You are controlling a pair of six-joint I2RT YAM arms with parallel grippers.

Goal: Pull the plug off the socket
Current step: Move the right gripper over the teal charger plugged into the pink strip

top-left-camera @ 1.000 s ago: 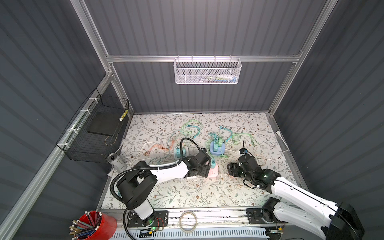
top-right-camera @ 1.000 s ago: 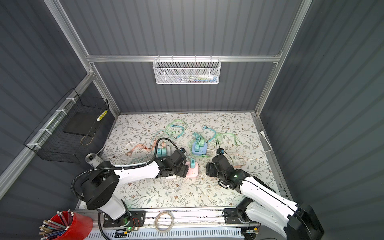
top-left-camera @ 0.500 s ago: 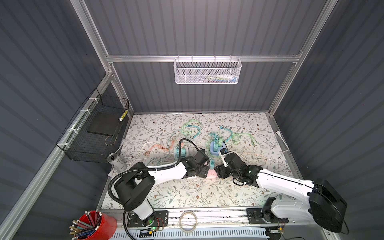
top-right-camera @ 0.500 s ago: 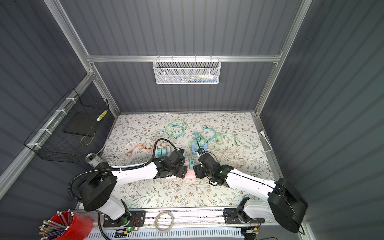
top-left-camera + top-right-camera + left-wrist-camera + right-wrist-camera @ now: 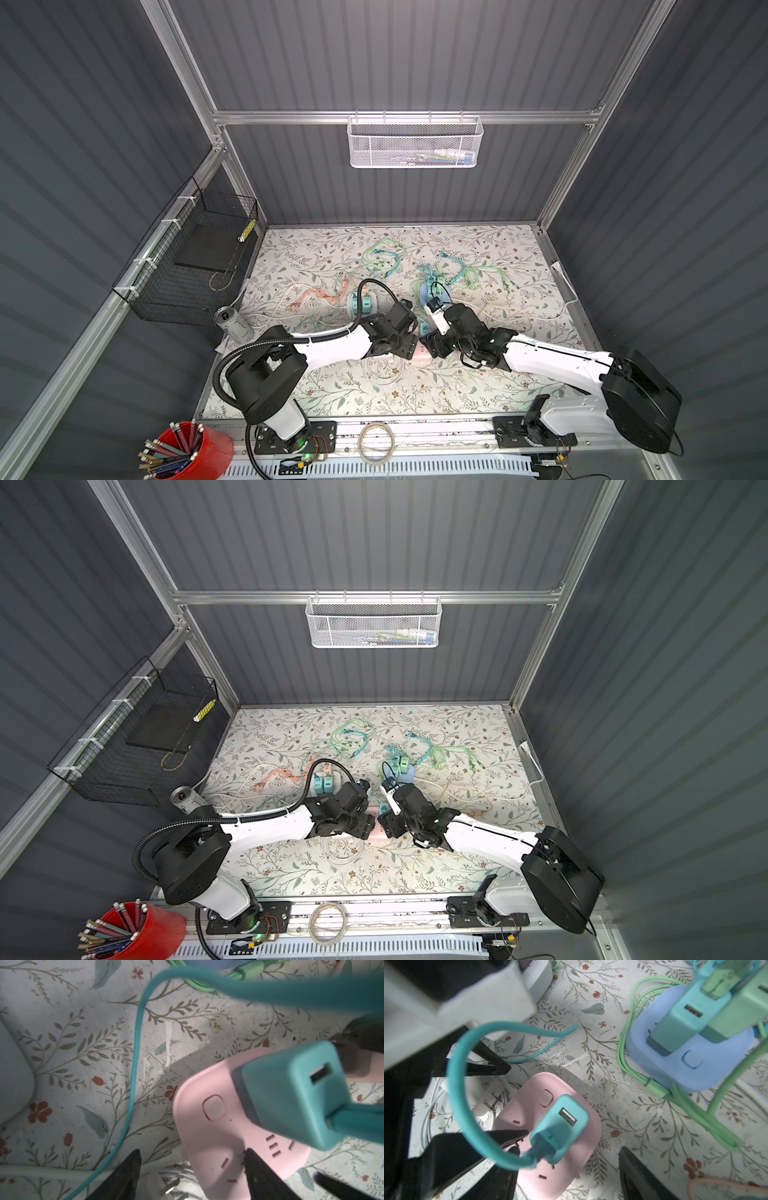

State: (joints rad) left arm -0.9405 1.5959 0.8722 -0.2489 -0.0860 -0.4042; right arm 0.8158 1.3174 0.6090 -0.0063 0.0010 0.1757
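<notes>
A pink socket (image 5: 562,1167) lies on the flowered mat between both grippers, a sliver of it showing in both top views (image 5: 419,354) (image 5: 377,835). A teal plug (image 5: 562,1124) (image 5: 291,1093) with a teal cable (image 5: 456,1093) stands in it. My left gripper (image 5: 191,1153) (image 5: 405,348) is open: one fingertip (image 5: 249,1155) lies over the socket's top, the other over the mat. My right gripper (image 5: 569,1153) (image 5: 432,345) is open, its fingers on either side of the socket and plug. A white pronged plug (image 5: 166,1186) lies beside the socket.
A blue socket (image 5: 695,1064) (image 5: 432,291) carrying teal and green plugs stands just behind, a white one (image 5: 365,303) to its left. Green and orange cables (image 5: 382,257) litter the mat. A black wire basket (image 5: 187,266), a can (image 5: 226,318) and a red pencil cup (image 5: 187,453) stand left.
My right arm has swung left across the mat, bringing its gripper up to the pink socket, face to face with the left gripper. The left gripper has barely moved.
</notes>
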